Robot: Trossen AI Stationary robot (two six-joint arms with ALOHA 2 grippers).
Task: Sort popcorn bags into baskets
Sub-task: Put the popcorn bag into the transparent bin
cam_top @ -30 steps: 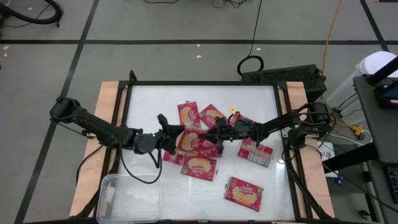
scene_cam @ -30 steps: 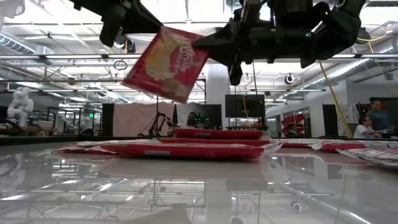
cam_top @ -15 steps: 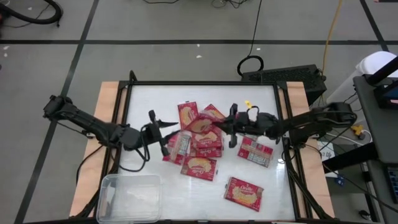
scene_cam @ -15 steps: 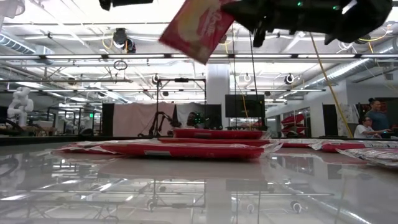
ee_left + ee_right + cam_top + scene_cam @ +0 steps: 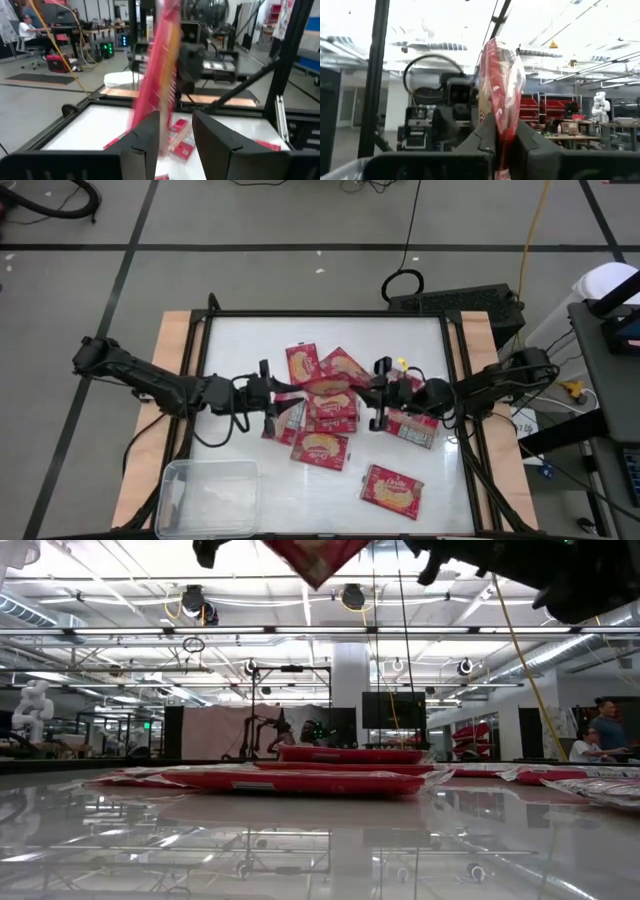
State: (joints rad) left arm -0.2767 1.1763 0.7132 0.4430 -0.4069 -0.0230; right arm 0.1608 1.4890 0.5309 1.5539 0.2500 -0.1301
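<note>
High view: right fingers (image 5: 377,394) clamping raised popcorn bag (image 5: 335,372) edge-on above pile; left fingers (image 5: 270,398) parting at nine o'clock; basket (image 5: 208,498) lying toward seven o'clock.

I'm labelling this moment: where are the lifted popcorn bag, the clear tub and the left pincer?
lifted popcorn bag (image 5: 501,75): right wrist view, on its red middle.
clear tub (image 5: 172,480): high view, on its left rim.
left pincer (image 5: 175,131): left wrist view, midway between its fingertips.
</note>
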